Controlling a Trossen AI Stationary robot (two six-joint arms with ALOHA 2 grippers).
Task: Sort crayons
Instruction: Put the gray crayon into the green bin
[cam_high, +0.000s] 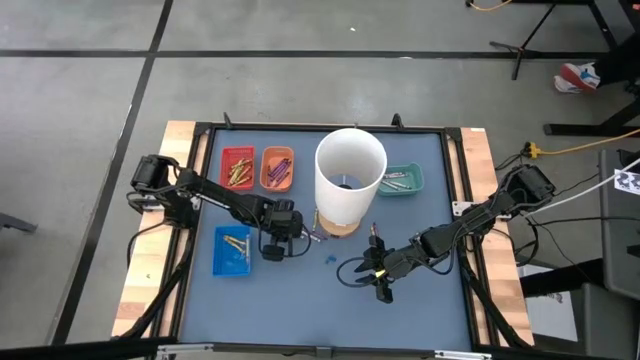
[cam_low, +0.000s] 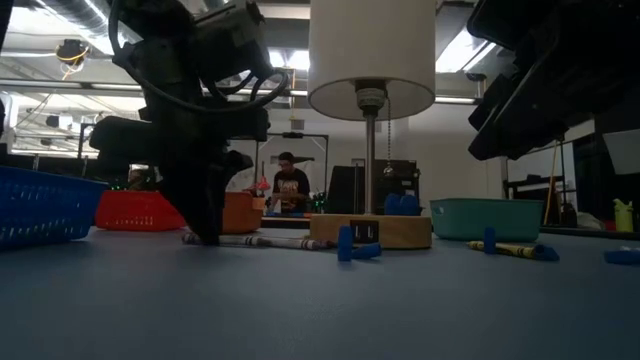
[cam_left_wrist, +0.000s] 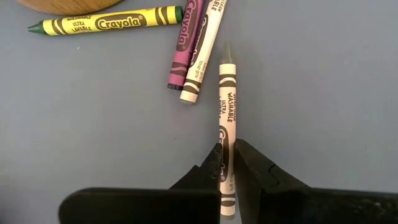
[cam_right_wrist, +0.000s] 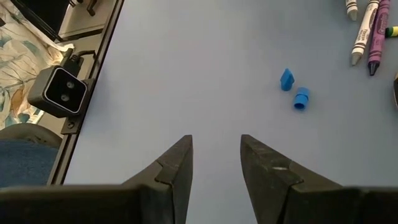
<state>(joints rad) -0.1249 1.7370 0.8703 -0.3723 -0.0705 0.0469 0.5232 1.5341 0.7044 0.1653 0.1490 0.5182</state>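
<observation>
Left gripper (cam_left_wrist: 227, 163) is pinching a white crayon (cam_left_wrist: 226, 112) lying on the worktop (cam_left_wrist: 323, 74), just beside the purple crayon (cam_left_wrist: 184, 43) near the wooden base. Right gripper (cam_right_wrist: 216, 163) is hovering over bare worktop, fingers spread, holding nothing.

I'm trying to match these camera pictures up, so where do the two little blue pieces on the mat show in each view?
High view: blue pieces on the mat, just below the lamp base.
Low view: blue pieces in front of the lamp base.
Left wrist view: not in it.
Right wrist view: blue pieces at upper right, on bare mat.
Shared landmark: the wooden lamp base.
</observation>
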